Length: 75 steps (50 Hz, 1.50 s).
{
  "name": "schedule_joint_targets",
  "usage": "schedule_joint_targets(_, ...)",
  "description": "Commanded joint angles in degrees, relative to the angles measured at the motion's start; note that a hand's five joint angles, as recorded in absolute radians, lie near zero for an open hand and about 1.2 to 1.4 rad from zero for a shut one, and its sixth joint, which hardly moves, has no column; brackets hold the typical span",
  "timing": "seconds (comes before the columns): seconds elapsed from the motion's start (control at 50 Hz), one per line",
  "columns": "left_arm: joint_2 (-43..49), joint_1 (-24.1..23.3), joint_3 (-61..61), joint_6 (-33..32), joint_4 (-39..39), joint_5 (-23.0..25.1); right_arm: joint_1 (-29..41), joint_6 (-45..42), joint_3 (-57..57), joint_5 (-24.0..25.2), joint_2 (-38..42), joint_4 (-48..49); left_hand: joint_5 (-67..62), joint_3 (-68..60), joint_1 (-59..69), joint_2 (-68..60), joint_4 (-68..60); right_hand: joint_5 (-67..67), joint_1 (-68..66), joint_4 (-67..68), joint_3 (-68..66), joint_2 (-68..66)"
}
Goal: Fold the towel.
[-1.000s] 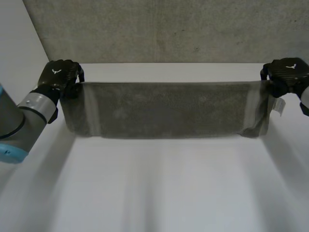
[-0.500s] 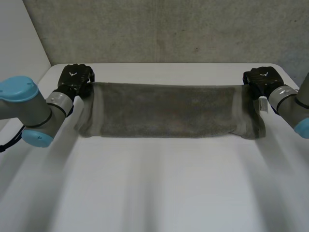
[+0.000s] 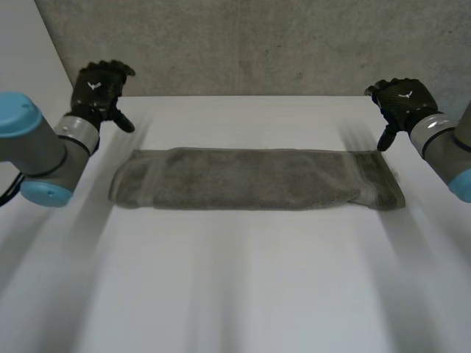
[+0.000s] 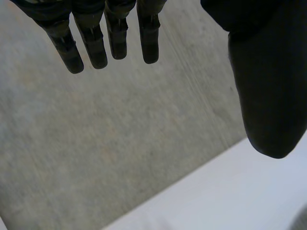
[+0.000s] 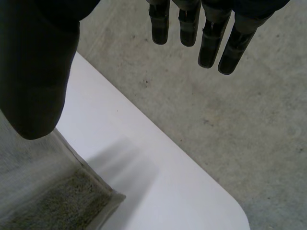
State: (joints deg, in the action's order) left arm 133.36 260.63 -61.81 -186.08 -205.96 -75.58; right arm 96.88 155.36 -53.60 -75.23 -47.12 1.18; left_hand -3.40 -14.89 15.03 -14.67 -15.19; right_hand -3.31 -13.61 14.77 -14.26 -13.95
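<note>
Towel (image 3: 254, 180) is lying flat on the white table (image 3: 243, 294) as a long, narrow band, running across the far half from side to side, with neither hand touching it.

We are finding the left hand (image 3: 98, 87) hanging in the air beyond the band's left end. Its fingers (image 4: 110, 43) are straight, set apart from the thumb (image 4: 268, 96), and nothing is between them. The right hand (image 3: 401, 103) is hovering just beyond the right end. Its fingers (image 5: 211, 48) are likewise extended and empty, with the towel's corner (image 5: 53, 201) lying beneath the thumb (image 5: 33, 72).

We are judging that the band is now waiting for a fold end to end. To do it well, we are advising the following:
- Pinch every layer at both corners of one short end.
- Lift low, so the layer underneath is not dragging.
- Set the carried edge square on the opposite hem before letting go.

We are noting a small white emblem on the back of each hand. It is a mark, not lettering. We are reading no writing on the towel, the table or the concrete wall (image 3: 243, 44).
</note>
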Motion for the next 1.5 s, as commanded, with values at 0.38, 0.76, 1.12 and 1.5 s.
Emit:
schedule_joint_targets(0.38, -26.9, -5.2, -35.1, 0.5, 1.8, -0.1, -0.8, -0.3, -30.5, 0.0, -18.4, -0.4, 2.2, 3.7, -3.8, 3.4, 4.0, -4.0, -3.7, 2.5, -3.1, -3.4)
schedule_joint_targets(0.76, -22.4, -7.4, -39.0, 5.5, -1.2, -5.0, -4.1, -0.7, -31.6, 0.4, -6.8, 10.4, 2.7, 4.2, -4.3, 4.0, 4.5, -15.9, -15.7, 14.5, -15.0, -15.3)
schedule_joint_targets(1.12, -22.8, -7.0, -42.0, 6.3, -5.2, -5.0, -5.0, -1.1, -29.8, 0.3, -2.4, 12.5, 2.7, 4.2, -4.3, 4.0, 4.5, -24.3, -24.0, 22.9, -23.4, -23.7)
schedule_joint_targets(1.5, -22.6, -6.4, -42.5, 6.4, -5.6, -5.0, -9.3, -1.3, -27.8, 0.3, -1.9, 14.8, 2.7, 4.2, -4.3, 4.0, 4.5, -66.7, -66.4, 65.2, -65.7, -66.1)
